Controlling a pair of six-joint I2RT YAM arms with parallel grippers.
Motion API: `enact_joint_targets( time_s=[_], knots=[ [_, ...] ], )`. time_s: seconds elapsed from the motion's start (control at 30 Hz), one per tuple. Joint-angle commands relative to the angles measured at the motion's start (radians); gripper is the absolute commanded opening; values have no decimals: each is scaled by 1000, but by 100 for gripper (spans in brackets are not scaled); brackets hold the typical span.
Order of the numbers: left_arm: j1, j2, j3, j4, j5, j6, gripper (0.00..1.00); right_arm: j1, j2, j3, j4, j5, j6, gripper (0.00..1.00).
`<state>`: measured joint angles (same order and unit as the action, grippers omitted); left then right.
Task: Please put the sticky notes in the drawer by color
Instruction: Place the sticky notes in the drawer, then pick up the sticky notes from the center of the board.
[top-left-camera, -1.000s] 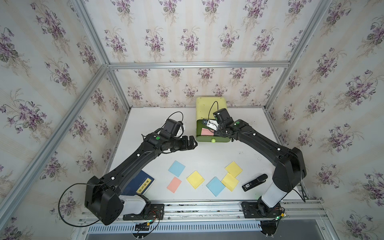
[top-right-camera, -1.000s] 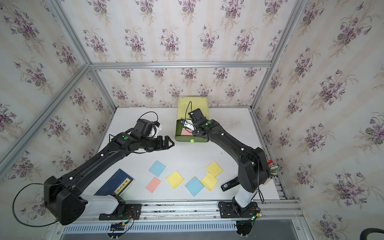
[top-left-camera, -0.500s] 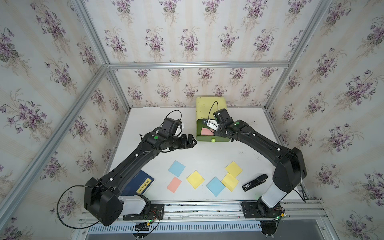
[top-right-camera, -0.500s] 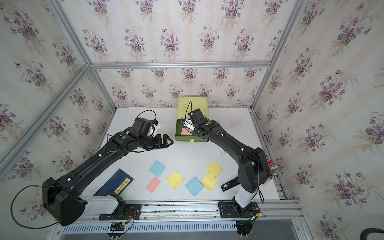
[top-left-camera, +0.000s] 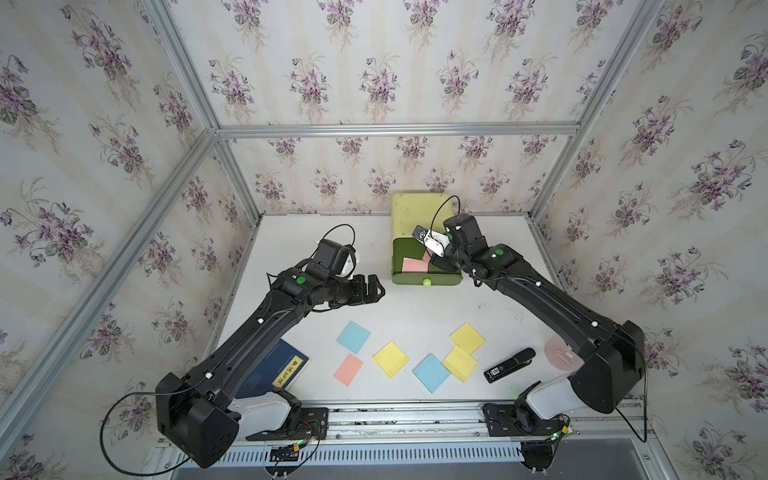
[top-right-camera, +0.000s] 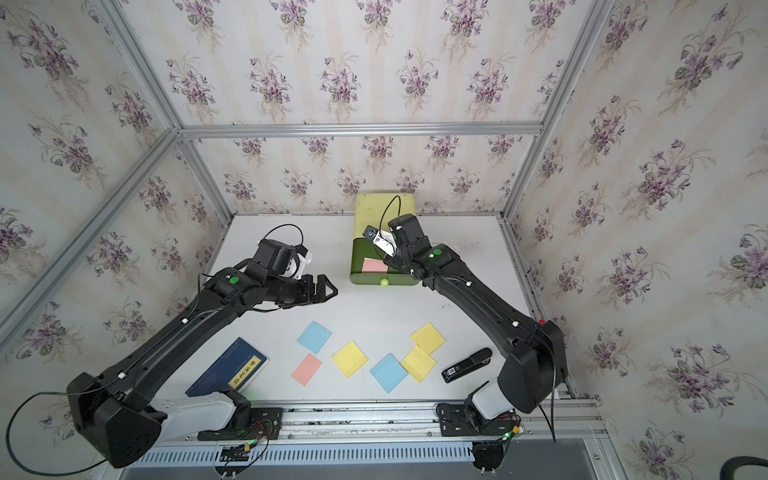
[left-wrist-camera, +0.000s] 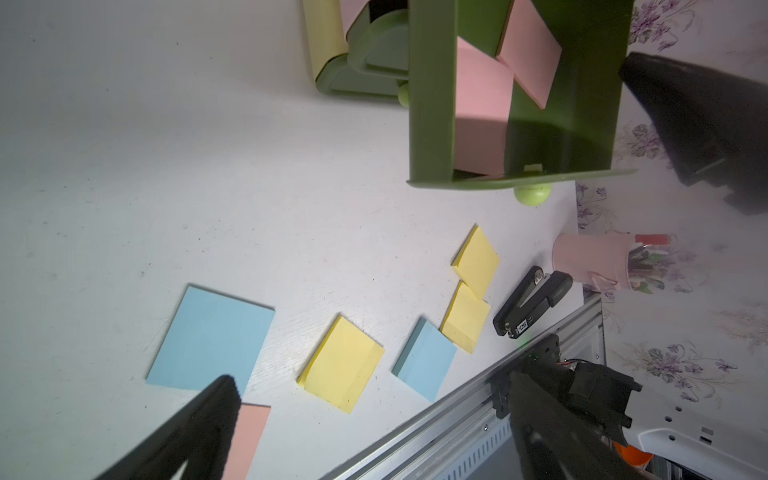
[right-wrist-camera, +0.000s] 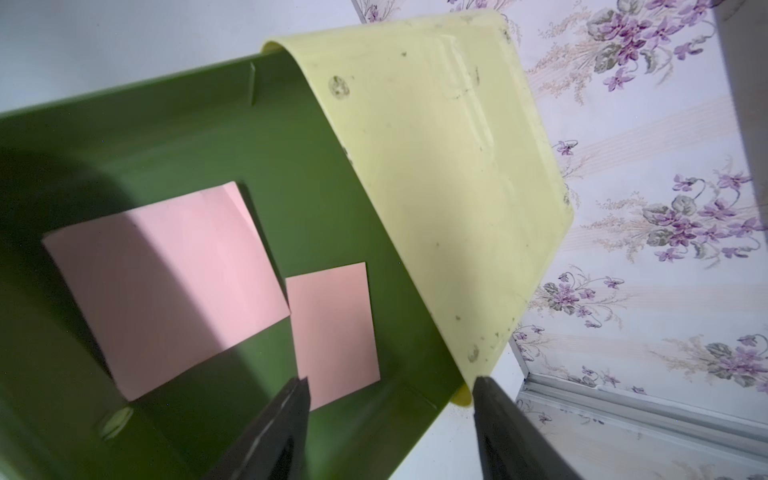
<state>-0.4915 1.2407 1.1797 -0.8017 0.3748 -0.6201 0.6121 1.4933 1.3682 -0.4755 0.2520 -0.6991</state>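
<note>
You had the right gripper (top-left-camera: 437, 262) hovering above the pulled-out top drawer (top-left-camera: 405, 249) of the yellow-green cabinet (top-left-camera: 417, 210), which stood at the back of the desk (top-left-camera: 415, 307), just above centre in both top views. In the right wrist view its fingers (right-wrist-camera: 282, 428) were spread apart with nothing between them. One tip showed just beside a corner of the smaller of two pink sticky notes (right-wrist-camera: 166, 282), which lay flat on the drawer floor, side by side and close together. Your left gripper (top-left-camera: 376, 286) hung left of the cabinet, apart from it, above the desk. Its fingers (left-wrist-camera: 199, 432) were spread wide and empty. Six more sticky notes lay on the desk in the lower middle of the frame. There was a blue note (top-left-camera: 353, 336) with a pink note (top-left-camera: 348, 370) just below it and a yellow note (top-left-camera: 391, 359) to the right. Further right, a second blue note (top-left-camera: 431, 372) met a second yellow note (top-left-camera: 459, 364) at its right corner, and that one touched the last yellow note (top-left-camera: 468, 338) above it. A dark blue book (top-left-camera: 286, 368) lay at lower left, partly under the left arm. A black stapler (top-left-camera: 509, 365) lay right of the notes, and a pink cup (top-left-camera: 557, 355) stood beyond it, partly hidden by the right arm.
</note>
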Motion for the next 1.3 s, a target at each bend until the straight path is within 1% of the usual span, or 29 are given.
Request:
enact_joint_targets(
  time_s=[0.0, 0.17, 0.23, 0.3, 0.4, 0.47, 0.57, 0.63, 0.73, 0.77, 0.83, 0.87, 0.9, 1.0, 1.13, 1.27],
  knots=[
    [1, -33, -4, -129, 10, 10, 100, 0, -30, -4, 44, -44, 113, 67],
    [-2, -86, -29, -282, 29, -10, 99, 0, -80, 44, 6, -137, 234, 68],
    [-10, -93, -53, -360, 28, -40, 99, 0, -103, 68, -10, -188, 295, 68],
    [-51, -99, -88, -425, 19, -58, 100, 0, -134, 68, -18, -249, 345, 68],
    [-124, -102, -125, -509, -64, -80, 99, 0, -194, 16, 2, -305, 414, 69],
    [-154, -85, -151, -536, -78, -79, 100, 1, -231, -24, 7, -350, 449, 69],
    [-198, -63, -215, -486, -99, -65, 99, 3, -278, -70, 1, -394, 537, 68],
    [-198, -56, -256, -415, -102, -46, 99, 3, -325, -123, 17, -431, 579, 68],
    [-200, 1, -269, -337, -125, -18, 100, 7, -385, -201, 40, -543, 624, 65],
    [-200, 8, -280, -305, -125, -26, 100, 19, -401, -227, 46, -573, 635, 63],
    [-200, -1, -335, -208, -123, -55, 99, 74, -420, -272, 38, -556, 623, 63],
    [-202, 7, -365, -149, -121, -45, 99, 104, -431, -300, 38, -538, 613, 63],
    [-202, 36, -377, -126, -148, -24, 99, 120, -446, -324, 41, -533, 615, 63],
    [-204, 109, -358, -148, -245, 3, 97, 130, -509, -389, 64, -555, 663, 63],
    [-205, 120, -369, -96, -275, 13, 95, 130, -626, -475, 100, -564, 708, 62],
    [-212, 182, -361, -45, -259, 53, 91, 130, -698, -547, 155, -601, 756, 62]
  ],
)
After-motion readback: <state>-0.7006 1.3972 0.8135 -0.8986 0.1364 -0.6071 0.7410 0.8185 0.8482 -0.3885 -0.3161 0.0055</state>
